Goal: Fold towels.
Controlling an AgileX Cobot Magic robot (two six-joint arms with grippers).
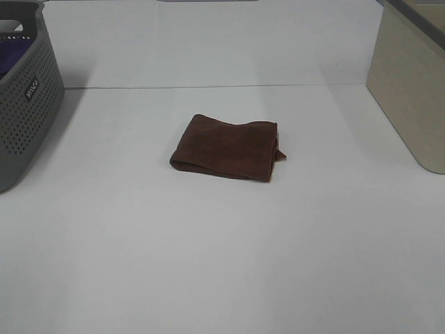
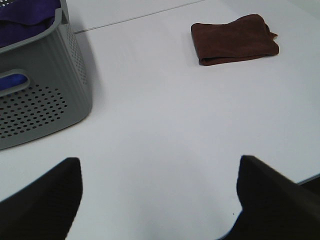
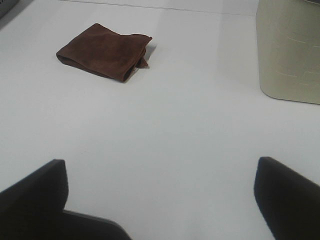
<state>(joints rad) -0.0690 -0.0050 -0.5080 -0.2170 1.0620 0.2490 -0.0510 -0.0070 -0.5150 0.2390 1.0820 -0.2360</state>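
A brown towel (image 1: 226,147) lies folded into a small rectangle in the middle of the white table, with one corner sticking out at its right side. It also shows in the left wrist view (image 2: 233,39) and in the right wrist view (image 3: 105,51). Neither arm shows in the exterior high view. My left gripper (image 2: 157,200) is open and empty, well back from the towel near the table's front edge. My right gripper (image 3: 160,200) is open and empty, also well back from the towel.
A grey perforated laundry basket (image 1: 24,97) stands at the left, holding purple cloth (image 2: 27,12). A beige bin (image 1: 410,83) stands at the right edge. A seam line (image 1: 208,87) crosses the white table behind the towel.
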